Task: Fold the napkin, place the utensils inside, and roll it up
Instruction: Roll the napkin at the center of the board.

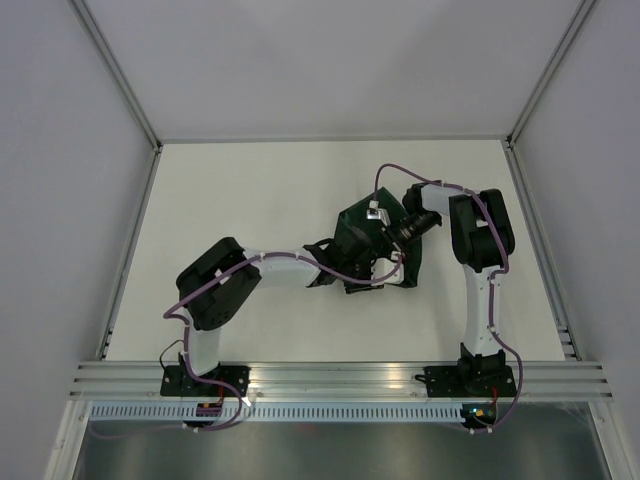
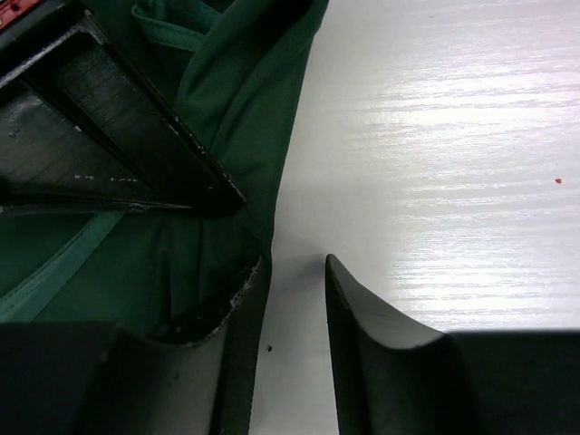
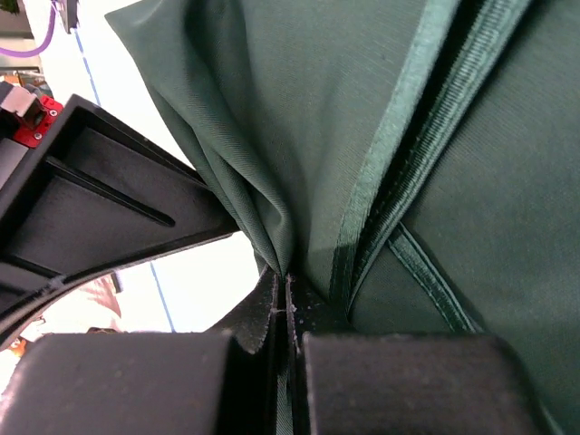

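we are pinching the napkin (image 3: 299, 136) in our right gripper (image 3: 286, 294), fingers closed on it, the cloth bunching in the middle of the table (image 1: 250, 190). our left gripper (image 2: 297, 272) is holding its fingers apart beside the napkin's edge.

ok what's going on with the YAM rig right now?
Both arms meet at the green napkin mid-table. The right gripper is shut on a pinched fold, and the cloth looks bunched rather than flat. The left gripper is open at the napkin's edge, one finger against the cloth, the other over bare table. No utensils are in view, so this looks like the folding stage.
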Action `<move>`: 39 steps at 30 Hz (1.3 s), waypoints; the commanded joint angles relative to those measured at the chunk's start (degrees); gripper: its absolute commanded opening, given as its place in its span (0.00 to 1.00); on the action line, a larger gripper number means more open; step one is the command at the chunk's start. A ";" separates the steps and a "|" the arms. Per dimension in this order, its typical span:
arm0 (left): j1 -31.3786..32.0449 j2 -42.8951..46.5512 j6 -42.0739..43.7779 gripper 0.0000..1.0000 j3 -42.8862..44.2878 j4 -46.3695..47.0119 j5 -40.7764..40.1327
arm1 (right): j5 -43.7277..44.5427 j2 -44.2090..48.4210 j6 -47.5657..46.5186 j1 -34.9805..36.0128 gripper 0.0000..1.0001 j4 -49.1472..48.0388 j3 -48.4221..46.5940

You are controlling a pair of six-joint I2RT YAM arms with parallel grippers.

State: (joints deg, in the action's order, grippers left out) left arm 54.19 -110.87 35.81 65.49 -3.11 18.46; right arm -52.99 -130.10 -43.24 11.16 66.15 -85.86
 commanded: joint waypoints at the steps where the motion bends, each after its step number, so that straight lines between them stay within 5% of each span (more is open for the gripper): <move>1: -0.06 2.58 1.54 0.40 -3.52 8.29 -5.44 | 9.31 -2.96 -2.11 -0.17 0.00 -6.83 -0.70; 3: 0.21 2.76 3.02 0.43 -5.90 12.86 -8.08 | 9.66 -3.05 -2.11 -0.17 0.00 -6.82 -0.80; 5: 0.38 2.50 4.43 0.61 -6.87 14.98 -10.19 | 10.01 -3.31 -2.63 -0.17 0.00 -6.39 -0.88; 12: 0.65 0.83 8.48 0.63 -6.79 16.04 -11.69 | 9.75 -4.90 -2.90 -0.17 0.00 -4.10 -2.46; 21: 0.74 -0.92 12.62 0.60 -2.40 6.29 -4.14 | 9.75 -5.25 -2.90 -0.17 0.00 -3.49 -3.17; 27: 0.65 -4.79 10.95 0.54 3.58 -2.68 0.78 | 9.66 -5.77 -3.86 -0.17 0.00 -2.52 -3.52; 32: 0.65 -6.29 9.02 0.29 6.66 -7.34 2.99 | 9.49 -5.69 -4.66 -0.26 0.00 -1.81 -3.43; 39: 0.65 -7.08 6.20 0.12 7.89 -11.20 5.18 | 9.14 -5.51 -5.18 -0.35 0.00 -1.64 -3.26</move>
State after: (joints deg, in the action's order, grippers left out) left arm 54.57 -115.15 44.97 72.34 -6.83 18.92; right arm -52.21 -133.08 -44.21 10.87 71.29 -89.30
